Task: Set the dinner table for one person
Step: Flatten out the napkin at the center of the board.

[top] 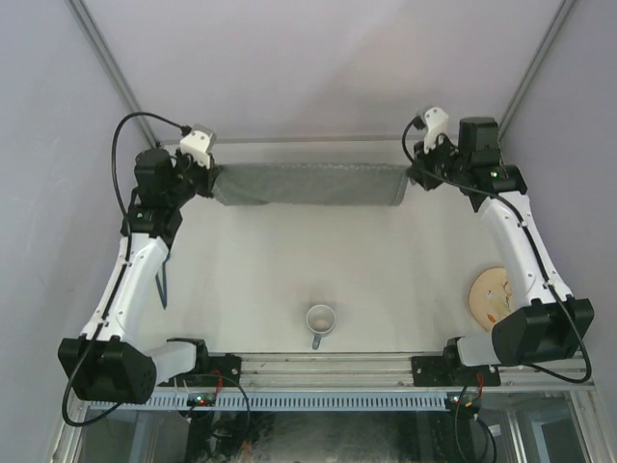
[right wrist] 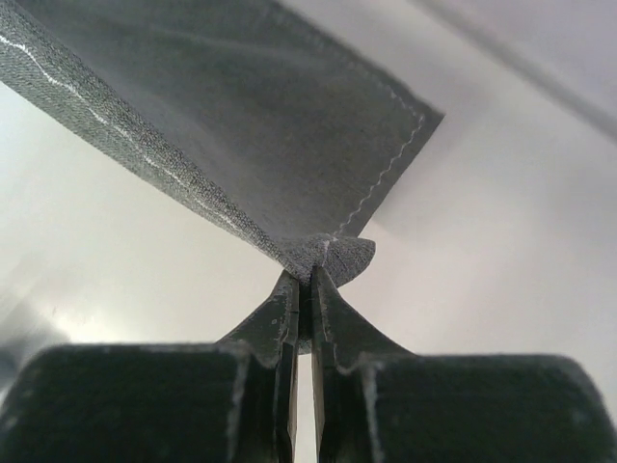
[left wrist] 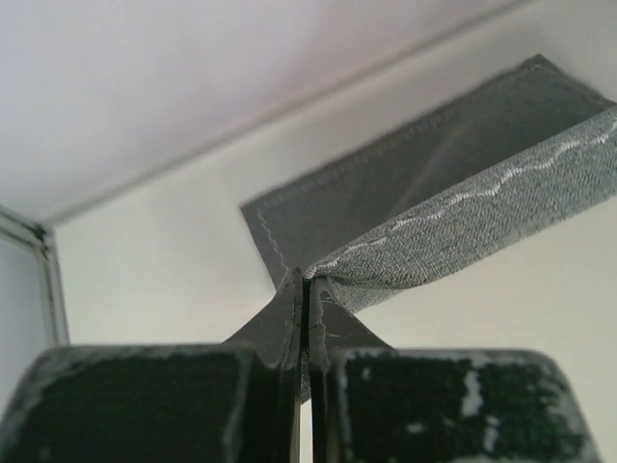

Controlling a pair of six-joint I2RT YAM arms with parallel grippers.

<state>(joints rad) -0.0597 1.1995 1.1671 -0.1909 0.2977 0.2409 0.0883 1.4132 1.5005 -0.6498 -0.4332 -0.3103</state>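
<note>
A dark grey stitched cloth (top: pixel 308 183) hangs stretched between my two grippers over the far part of the dinner table (top: pixel 280 260). My left gripper (top: pixel 211 179) is shut on the cloth's left corner. In the left wrist view the fingertips (left wrist: pixel 294 289) pinch the corner, and the cloth (left wrist: pixel 434 183) folds away to the right. My right gripper (top: pixel 414 177) is shut on the right corner. The right wrist view shows that gripper (right wrist: pixel 310 274) clamping the cloth (right wrist: pixel 270 125), with a small tab of fabric poking past the tips.
A pale grey mug (top: pixel 321 319) stands near the front edge, its handle toward me. A cream plate (top: pixel 489 293) lies at the right, partly hidden by the right arm. A thin dark object (top: pixel 162 282) lies beside the left arm. Walls close in the far side.
</note>
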